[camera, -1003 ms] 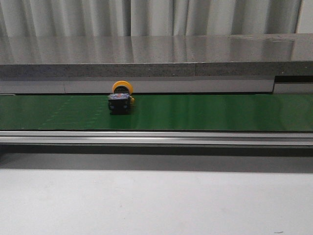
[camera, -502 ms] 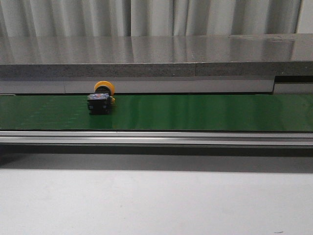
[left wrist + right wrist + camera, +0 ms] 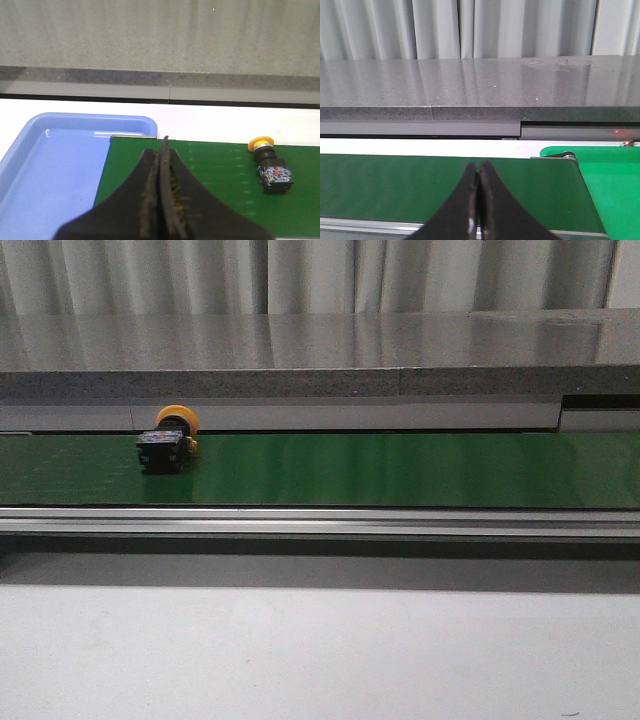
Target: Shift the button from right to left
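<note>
both end effectors are pressed together on nothing: the left end effector (image 3: 160,150) hangs over the green belt (image 3: 400,468) near its end, and the right end effector (image 3: 479,172) hangs above another stretch of the same belt. the button (image 3: 166,443) lies on its side on the belt, toward the left in the front view, its yellow-orange cap (image 3: 178,417) pointing to the far edge and its black body (image 3: 160,452) toward the camera. in the left wrist view the button (image 3: 270,164) sits well apart from the fingers. a blue tray (image 3: 55,165) butts against the belt's end. a second, brighter green belt (image 3: 615,190) adjoins it in the right wrist view. beyond runs a grey speckled worktop (image 3: 320,350) with pale curtains (image 3: 300,275) behind.
</note>
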Tool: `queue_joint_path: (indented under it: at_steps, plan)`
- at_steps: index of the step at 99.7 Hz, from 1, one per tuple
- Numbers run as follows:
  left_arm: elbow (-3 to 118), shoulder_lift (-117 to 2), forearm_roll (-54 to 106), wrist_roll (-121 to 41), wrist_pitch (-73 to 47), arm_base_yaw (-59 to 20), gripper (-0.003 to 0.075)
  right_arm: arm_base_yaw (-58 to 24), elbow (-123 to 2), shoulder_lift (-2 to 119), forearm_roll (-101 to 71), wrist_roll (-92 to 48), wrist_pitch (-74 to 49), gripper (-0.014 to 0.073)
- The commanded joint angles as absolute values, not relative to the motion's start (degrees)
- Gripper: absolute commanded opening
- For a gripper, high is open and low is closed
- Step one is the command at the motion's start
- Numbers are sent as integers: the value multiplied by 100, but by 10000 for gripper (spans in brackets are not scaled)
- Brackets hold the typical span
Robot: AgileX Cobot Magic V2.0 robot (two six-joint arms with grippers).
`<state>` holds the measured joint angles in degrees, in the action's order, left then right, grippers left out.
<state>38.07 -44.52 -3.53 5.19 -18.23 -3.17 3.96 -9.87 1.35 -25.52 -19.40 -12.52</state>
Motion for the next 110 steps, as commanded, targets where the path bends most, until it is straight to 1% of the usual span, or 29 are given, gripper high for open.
queue_joint_path:
  at_steps: [1,12,19,26,29,30,31,33,34,35,36,37,38,43,46,59,70,88,110]
  plan:
    - [4438,-5023,-353,516,-1689,-359,-20,387,-1127,202,-2574,-1990,-817,-66]
    - [5131,-5925,-353,378,-2275,-359,-12,387,-1127,202,-2574,-1990,-817,-66]
    - [5554,-6477,-342,275,-2606,-359,55,387,-1127,202,-2574,-1990,-814,-66]
    - [5987,-7004,-342,265,-2956,-359,200,387,-1127,202,-2574,-1990,-802,-66]
    - [6162,-7206,-342,265,-3087,-359,300,387,-1127,202,-2574,-1990,-802,-66]
    - [6249,-7256,-334,265,-3152,-359,321,387,-1127,202,-2574,-1990,-802,-66]
    - [6292,-7357,-334,265,-3188,-359,365,387,-1127,202,-2574,-1990,-802,-66]
    - [6420,-7505,-334,265,-3285,-359,408,387,-1127,202,-2574,-1990,-797,-66]
    - [6462,-7554,-334,265,-3320,-359,452,387,-1127,202,-2574,-1990,-797,-66]
    - [6548,-7651,-334,265,-3385,-359,474,387,-1127,202,-2574,-1990,-792,-66]
    - [6592,-7698,-334,265,-3416,-359,517,387,-1127,202,-2574,-1990,-792,-66]
    - [6678,-7746,-334,265,-3488,-359,537,387,-1127,202,-2574,-1990,-792,-66]
    - [6721,-7843,-319,265,-3528,-359,575,387,-1127,202,-2574,-1990,-792,-66]
    - [7046,-8180,-301,265,-3860,-359,684,387,-1127,202,-2574,-1990,-786,-66]
    - [7249,-8372,-247,265,-4171,-370,721,387,-1127,202,-2574,-1990,-786,-66]
    - [8195,-9193,148,140,-5201,-437,668,387,-1127,202,-2574,-1990,-780,-66]
    - [8824,-9731,419,0,-5757,-617,657,387,-1127,202,-2574,-1990,-780,-66]
    - [9408,-10254,458,0,-6102,-998,657,387,-1127,202,-2574,-1990,-780,-66]
    - [9474,-10546,458,73,-6306,-1164,657,387,-1127,202,-2574,-1990,-780,-66]
